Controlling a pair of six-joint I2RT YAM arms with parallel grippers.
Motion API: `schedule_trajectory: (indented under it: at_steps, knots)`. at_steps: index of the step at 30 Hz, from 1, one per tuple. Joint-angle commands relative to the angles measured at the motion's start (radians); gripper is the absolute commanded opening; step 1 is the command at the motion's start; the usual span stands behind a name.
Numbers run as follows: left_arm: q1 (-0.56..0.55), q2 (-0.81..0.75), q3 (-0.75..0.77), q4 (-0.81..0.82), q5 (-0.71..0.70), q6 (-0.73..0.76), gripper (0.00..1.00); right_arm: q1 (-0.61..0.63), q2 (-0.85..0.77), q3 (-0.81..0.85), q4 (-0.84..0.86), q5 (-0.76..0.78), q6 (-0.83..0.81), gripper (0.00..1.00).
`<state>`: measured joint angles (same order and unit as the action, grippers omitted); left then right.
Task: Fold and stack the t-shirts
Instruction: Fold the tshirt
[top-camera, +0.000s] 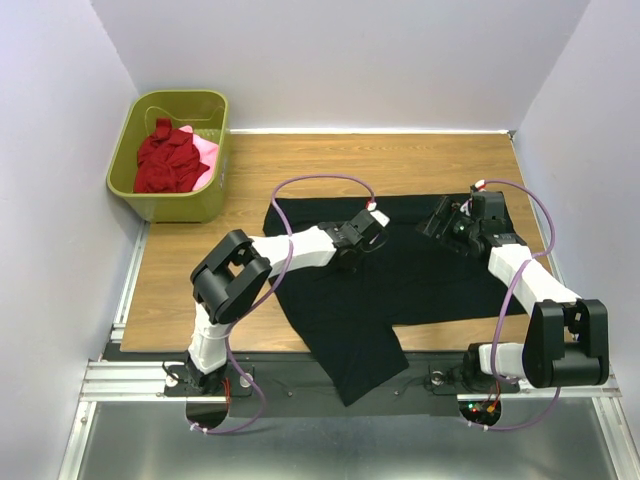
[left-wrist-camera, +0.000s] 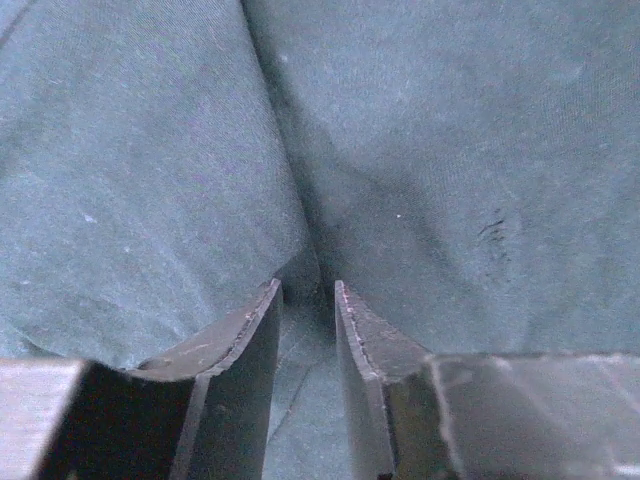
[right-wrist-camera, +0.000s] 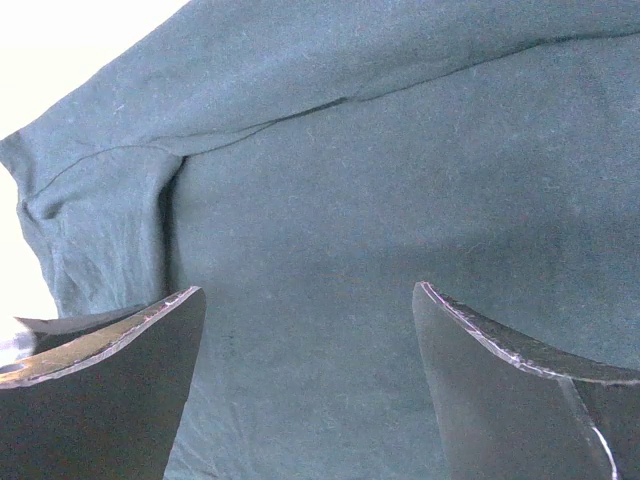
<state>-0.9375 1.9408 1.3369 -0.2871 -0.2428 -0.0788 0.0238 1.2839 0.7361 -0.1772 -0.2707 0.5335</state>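
Observation:
A large black t-shirt (top-camera: 420, 285) lies spread across the wooden table, one end hanging over the near edge. My left gripper (top-camera: 370, 238) presses down on its upper middle. In the left wrist view its jaws (left-wrist-camera: 307, 287) stand narrowly open, with a raised crease of the black cloth (left-wrist-camera: 450, 150) running into the gap. My right gripper (top-camera: 441, 222) hovers over the shirt's upper right, near a sleeve. Its jaws (right-wrist-camera: 308, 290) are wide open over flat black cloth (right-wrist-camera: 380, 180) with nothing between them. A dark red t-shirt (top-camera: 165, 160) and a pink t-shirt (top-camera: 206, 150) lie crumpled in the basket.
The olive-green basket (top-camera: 124, 165) stands at the table's far left corner. Bare wood (top-camera: 200, 270) shows left of the black shirt and behind it. White walls close in on three sides, and a metal rail (top-camera: 120, 375) runs along the near edge.

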Motion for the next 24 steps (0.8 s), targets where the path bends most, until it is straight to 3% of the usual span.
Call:
schedule_trajectory:
  at_steps: [1, 6, 9, 11, 16, 24]
  knots:
    - [0.000, 0.003, 0.044, -0.027, -0.027, 0.024, 0.36, -0.001, -0.020, -0.006, 0.028, 0.014, 0.011, 0.90]
    - [0.000, 0.018, 0.048, -0.037, -0.032, 0.024, 0.30, -0.001, -0.020, -0.010, 0.028, 0.021, 0.013, 0.90]
    - [0.000, 0.021, 0.059, -0.044, -0.041, 0.024, 0.06, -0.001, -0.017, -0.010, 0.028, 0.019, 0.013, 0.90]
    - [0.000, 0.018, 0.068, -0.050, -0.049, 0.024, 0.00, -0.001, -0.015, -0.010, 0.028, 0.019, 0.014, 0.90]
    - [0.000, -0.011, 0.096, -0.090, -0.026, 0.024, 0.00, -0.002, -0.014, -0.007, 0.028, 0.008, 0.016, 0.90]
    - [0.000, -0.029, 0.212, -0.268, 0.135, -0.027, 0.00, 0.001, -0.020, 0.002, 0.028, -0.010, 0.014, 0.90]
